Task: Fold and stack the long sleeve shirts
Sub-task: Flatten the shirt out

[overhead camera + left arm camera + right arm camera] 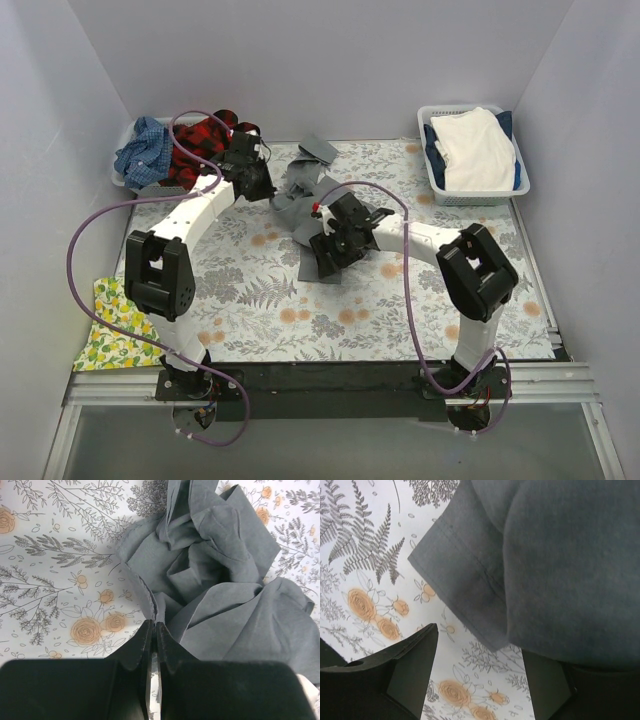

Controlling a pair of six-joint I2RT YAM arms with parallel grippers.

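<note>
- The grey shirt point(297, 205) lies crumpled in a heap at the middle of the table, on the fern-and-flower table cover point(260, 300). It is all folds and ridges, with one flap sticking out toward the back wall.
- The left gripper point(154, 626) is clenched tight on a raised edge of that shirt. Its two black fingers point(135, 650) are pressed together, with a thin ridge of grey cloth pinched between the tips. From above, it sits at the left side of the heap.
- The right gripper point(480, 665) hovers low over the near end of the heap with its fingers point(412, 652) spread wide, grasping nothing.
- A stitched band of the shirt (hem or cuff, I cannot tell which) lies flat on the cover, its corner reaching in between those fingers. The bulk of the cloth bulges over the far finger.
- In the back left corner, the left basket point(122, 182) holds a blue checked shirt point(143, 152) and a red-and-black plaid shirt point(205, 138) — both bunched up, side by side and touching.
- In the back right corner, the right basket point(478, 197) holds a white cloth point(475, 150) lying on dark blue fabric point(436, 150).
- A lemon-print cloth point(115, 325) hangs at the table's near left edge, just beside the left arm.
</note>
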